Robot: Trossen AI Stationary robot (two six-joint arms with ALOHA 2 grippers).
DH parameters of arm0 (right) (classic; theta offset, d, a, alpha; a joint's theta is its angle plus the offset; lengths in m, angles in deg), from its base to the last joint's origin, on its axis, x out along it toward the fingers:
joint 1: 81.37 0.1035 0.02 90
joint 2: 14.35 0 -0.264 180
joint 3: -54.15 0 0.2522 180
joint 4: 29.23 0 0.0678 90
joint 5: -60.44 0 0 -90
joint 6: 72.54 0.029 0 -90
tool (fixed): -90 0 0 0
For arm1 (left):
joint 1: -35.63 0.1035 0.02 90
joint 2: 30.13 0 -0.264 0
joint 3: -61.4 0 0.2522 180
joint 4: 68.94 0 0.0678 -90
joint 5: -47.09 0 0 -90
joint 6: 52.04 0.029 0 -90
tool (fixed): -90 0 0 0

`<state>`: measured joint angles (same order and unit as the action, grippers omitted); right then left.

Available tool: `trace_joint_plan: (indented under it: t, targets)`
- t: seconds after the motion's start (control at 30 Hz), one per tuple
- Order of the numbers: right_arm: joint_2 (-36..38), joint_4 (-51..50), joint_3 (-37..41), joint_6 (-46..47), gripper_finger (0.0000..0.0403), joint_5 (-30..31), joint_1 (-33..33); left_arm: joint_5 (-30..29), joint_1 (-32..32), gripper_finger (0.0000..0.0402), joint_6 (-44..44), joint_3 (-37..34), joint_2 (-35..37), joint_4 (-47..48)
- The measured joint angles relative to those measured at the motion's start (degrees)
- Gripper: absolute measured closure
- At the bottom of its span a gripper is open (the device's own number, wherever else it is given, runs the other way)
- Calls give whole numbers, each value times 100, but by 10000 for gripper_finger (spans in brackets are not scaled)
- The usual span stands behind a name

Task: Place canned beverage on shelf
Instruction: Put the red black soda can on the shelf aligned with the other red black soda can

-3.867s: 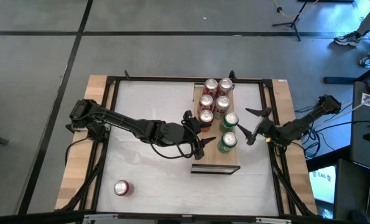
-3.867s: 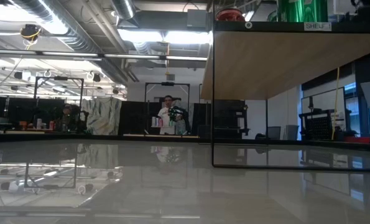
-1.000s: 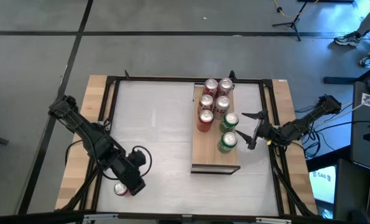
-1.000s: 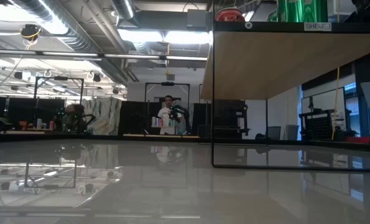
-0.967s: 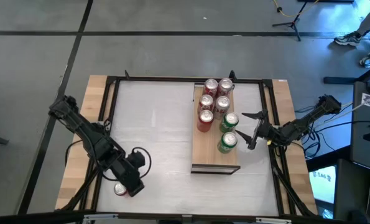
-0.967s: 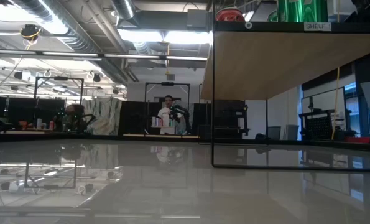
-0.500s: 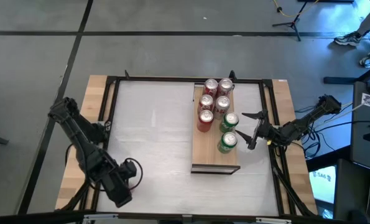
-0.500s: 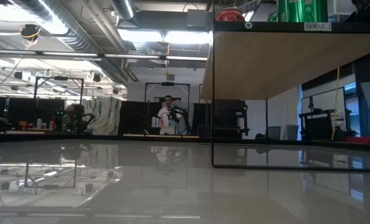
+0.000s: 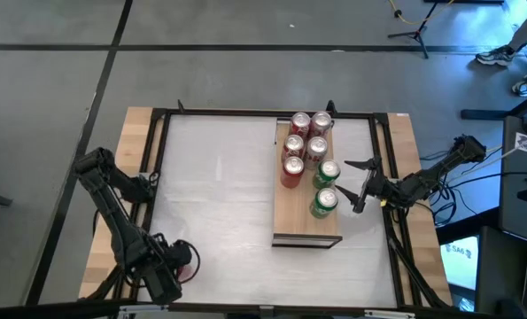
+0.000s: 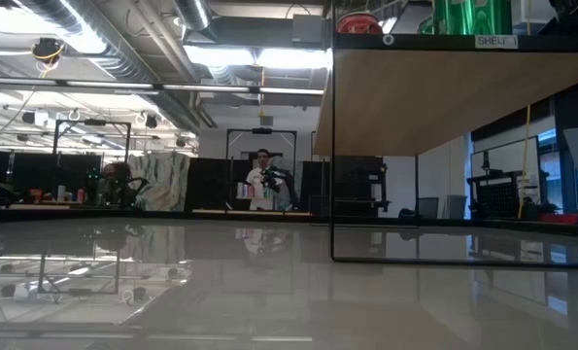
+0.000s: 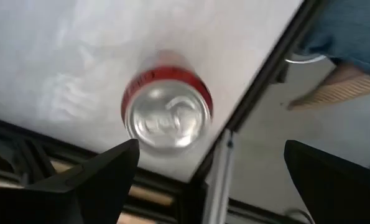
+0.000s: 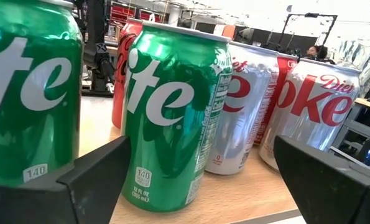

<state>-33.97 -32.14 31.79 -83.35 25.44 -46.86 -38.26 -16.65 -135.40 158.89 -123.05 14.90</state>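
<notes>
Red can point(image 11: 166, 107) stands upright, near-left table corner, well apart from shelf point(image 9: 306, 221). My left gripper point(image 11: 212, 174) above it, fingers spread, nothing held. Can rigid, thin-walled, smooth, likely slippery; take sidewall mid-height. Right gripper point(image 12: 200, 180) spread, empty, beside green cans point(image 12: 173, 118).

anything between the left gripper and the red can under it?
Nothing. In the left wrist view the red can shows whole between the open left gripper's fingers, with white table around it and the black table frame close beside it.
</notes>
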Motion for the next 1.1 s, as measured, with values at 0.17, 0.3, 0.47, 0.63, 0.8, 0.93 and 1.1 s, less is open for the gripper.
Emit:
trace_joint_plan:
  t: [0.17,0.3,0.47,0.63,0.8,0.93,1.1]
  targets:
    - [0,0,0,0,15,0,0,-92,-34,12,137,0,-297,107]
    - [0,0,0,0,15,-1,0,-80,-34,12,133,0,-463,362]
    - [0,0,0,0,15,-2,0,-155,-34,12,100,0,-492,497]
    - [0,0,0,0,15,-2,0,-160,-32,12,100,0,-486,604]
    - [0,0,0,0,15,-2,0,-345,-36,12,101,0,-485,647]
    - [0,0,0,0,15,-2,0,-536,-42,12,183,0,-484,645]
    - [0,0,0,-2,15,-2,0,-468,-58,12,278,-217,-477,564]
